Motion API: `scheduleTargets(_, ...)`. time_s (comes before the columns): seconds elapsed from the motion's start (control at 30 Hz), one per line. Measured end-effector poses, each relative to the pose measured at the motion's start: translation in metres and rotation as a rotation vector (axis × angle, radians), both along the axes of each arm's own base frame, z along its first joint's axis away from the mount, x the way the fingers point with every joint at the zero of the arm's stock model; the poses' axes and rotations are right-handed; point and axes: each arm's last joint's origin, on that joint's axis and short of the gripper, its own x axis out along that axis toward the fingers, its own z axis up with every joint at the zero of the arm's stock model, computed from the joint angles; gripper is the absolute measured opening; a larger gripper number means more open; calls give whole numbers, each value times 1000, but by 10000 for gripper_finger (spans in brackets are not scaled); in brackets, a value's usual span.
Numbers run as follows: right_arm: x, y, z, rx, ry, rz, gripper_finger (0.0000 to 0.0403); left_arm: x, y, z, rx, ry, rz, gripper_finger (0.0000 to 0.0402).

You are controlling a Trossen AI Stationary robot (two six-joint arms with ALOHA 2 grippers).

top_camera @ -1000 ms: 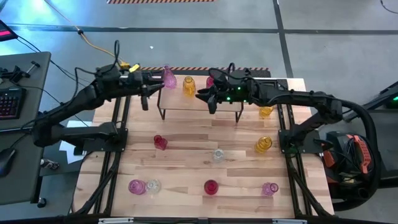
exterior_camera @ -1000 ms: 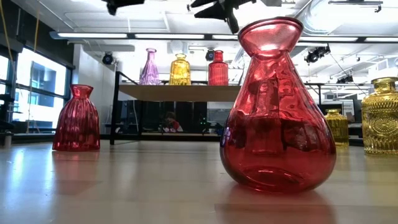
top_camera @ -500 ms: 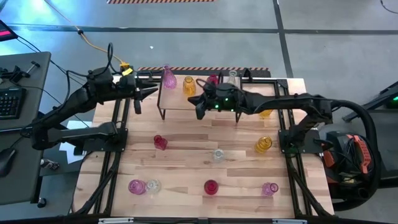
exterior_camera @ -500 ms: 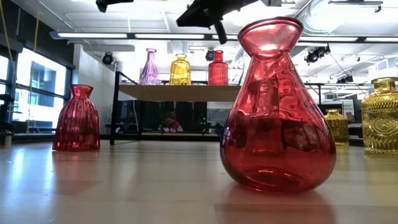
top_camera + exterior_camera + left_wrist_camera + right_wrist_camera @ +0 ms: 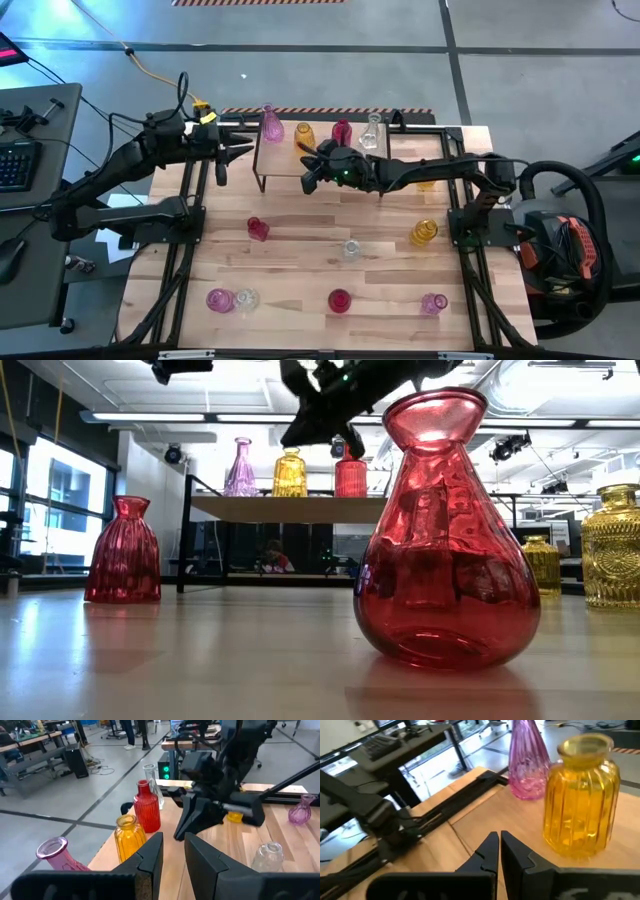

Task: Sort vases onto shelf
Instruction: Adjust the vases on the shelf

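Note:
The shelf [image 5: 320, 158] stands at the table's far edge. On its wooden top a pink vase [image 5: 270, 125], a yellow vase [image 5: 303, 136], a red vase [image 5: 341, 130] and a clear vase [image 5: 372, 130] stand upright in a row. My left gripper [image 5: 173, 851] hovers left of the shelf [image 5: 228, 158], open by a narrow gap and empty. My right gripper [image 5: 499, 845] is shut on nothing. It hangs over the shelf's near edge [image 5: 309, 180], just short of the yellow vase [image 5: 581, 795] and pink vase [image 5: 526, 762].
More vases stand on the tabletop: red [image 5: 258, 228], clear [image 5: 350, 248], yellow [image 5: 424, 232], another yellow [image 5: 428, 182] beside the right arm. Along the near edge stand pink [image 5: 220, 298], clear [image 5: 245, 297], red [image 5: 339, 300] and pink [image 5: 433, 302] ones. A bare stretch lies mid-table.
My right gripper has slid toward the table's left along the shelf's near side and dropped lower. Its arm has uncovered the clear vase, which now shows at the right end of the row. My left gripper has drawn back from the pink vase toward the table's left edge.

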Motion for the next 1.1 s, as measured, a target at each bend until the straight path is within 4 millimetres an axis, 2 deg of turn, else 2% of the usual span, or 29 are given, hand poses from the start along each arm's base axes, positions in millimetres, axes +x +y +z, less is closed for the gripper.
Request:
scheduleTargets(0.5, 5, -5, -11, -36, -6, -163, 0, 0, 0, 0, 18, 5, -3, 71)
scheduleTargets(0.7, 15, -6, -23, -35, -40, -166, 0, 0, 0, 0, 31, 9, -5, 71)
scheduleTargets(1.1, 15, -14, -27, -50, -25, -216, 0, 0, 0, 0, 31, 10, -6, 71)
